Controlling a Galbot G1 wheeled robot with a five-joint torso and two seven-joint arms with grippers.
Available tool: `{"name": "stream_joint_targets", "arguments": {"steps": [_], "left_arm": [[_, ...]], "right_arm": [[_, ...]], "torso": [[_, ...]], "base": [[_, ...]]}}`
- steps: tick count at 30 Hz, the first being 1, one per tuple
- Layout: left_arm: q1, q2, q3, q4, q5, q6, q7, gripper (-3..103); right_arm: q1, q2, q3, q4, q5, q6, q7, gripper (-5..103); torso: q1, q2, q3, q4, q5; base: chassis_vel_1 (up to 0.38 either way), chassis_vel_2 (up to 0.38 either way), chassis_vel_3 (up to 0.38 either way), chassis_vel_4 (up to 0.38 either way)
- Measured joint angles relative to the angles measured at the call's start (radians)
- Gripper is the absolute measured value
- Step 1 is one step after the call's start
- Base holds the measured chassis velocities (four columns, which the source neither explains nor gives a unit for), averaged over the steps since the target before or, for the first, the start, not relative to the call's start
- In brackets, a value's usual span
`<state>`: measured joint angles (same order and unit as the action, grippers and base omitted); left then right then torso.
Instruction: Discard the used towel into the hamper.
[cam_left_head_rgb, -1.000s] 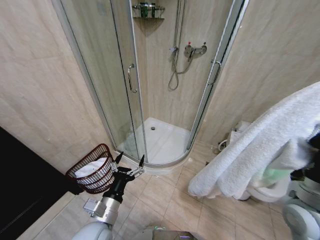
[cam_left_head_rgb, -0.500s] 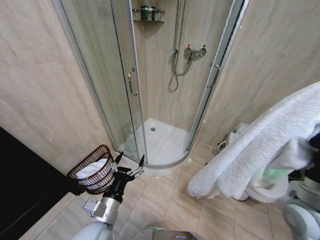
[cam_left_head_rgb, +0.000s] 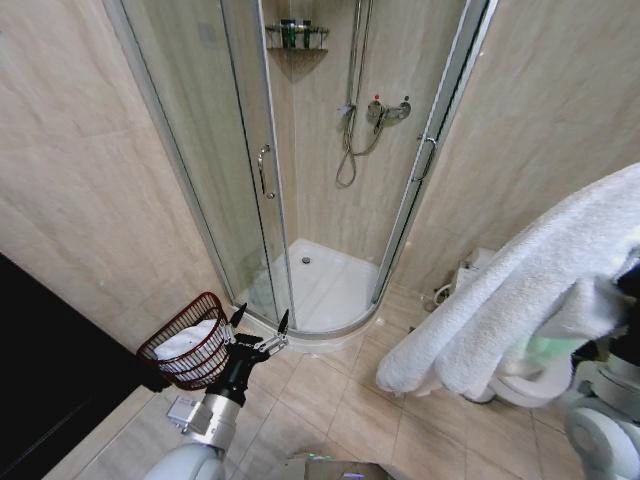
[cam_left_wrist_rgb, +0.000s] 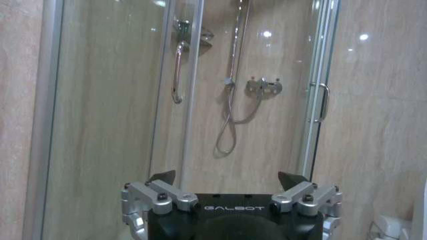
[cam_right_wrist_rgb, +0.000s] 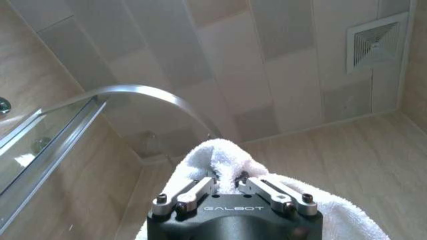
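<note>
Right gripper (cam_right_wrist_rgb: 227, 181) clamped on white towel (cam_left_head_rgb: 520, 290) at 3 o'clock, left gripper (cam_left_head_rgb: 260, 325) spread beside hamper (cam_left_head_rgb: 190, 350) at 8 o'clock, tiled floor (cam_left_head_rgb: 330, 410), shower stall (cam_left_head_rgb: 320, 180) at 12.

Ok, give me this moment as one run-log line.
right gripper: shut on towel, raised | left gripper: open, empty, low beside hamper | hamper: on floor by shower, white cloth inside | towel not yet in hamper

— What sort of place is this?
— A home bathroom. Beyond the open left pincer (cam_left_head_rgb: 260, 325) stands a curved glass shower (cam_left_head_rgb: 330, 170) with a hose (cam_left_head_rgb: 350, 150), mixer tap (cam_left_head_rgb: 388, 108) and white tray (cam_left_head_rgb: 322, 285).
— Anything else?
— Beige tiled walls (cam_left_head_rgb: 90, 190) and floor (cam_left_head_rgb: 340, 400), and a ceiling vent (cam_right_wrist_rgb: 375, 39) above the right pincer (cam_right_wrist_rgb: 227, 181).
</note>
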<state>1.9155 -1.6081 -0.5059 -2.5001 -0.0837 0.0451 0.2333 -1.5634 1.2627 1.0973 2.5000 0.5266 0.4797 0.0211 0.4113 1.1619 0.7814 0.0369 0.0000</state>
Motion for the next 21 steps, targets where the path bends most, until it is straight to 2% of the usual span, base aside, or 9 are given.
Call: {"name": "stream_joint_targets", "arguments": {"steps": [21], "left_arm": [[0.0, 0.0, 0.0, 0.0, 0.0, 0.0, 0.0, 100]], "right_arm": [[-0.004, 0.003, 0.001, 0.0, 0.001, -0.003, -0.001, 9]], "torso": [[-0.001, -0.002, -0.001, 0.0, 0.0]], "base": [[0.0, 0.0, 0.0, 0.0]]}}
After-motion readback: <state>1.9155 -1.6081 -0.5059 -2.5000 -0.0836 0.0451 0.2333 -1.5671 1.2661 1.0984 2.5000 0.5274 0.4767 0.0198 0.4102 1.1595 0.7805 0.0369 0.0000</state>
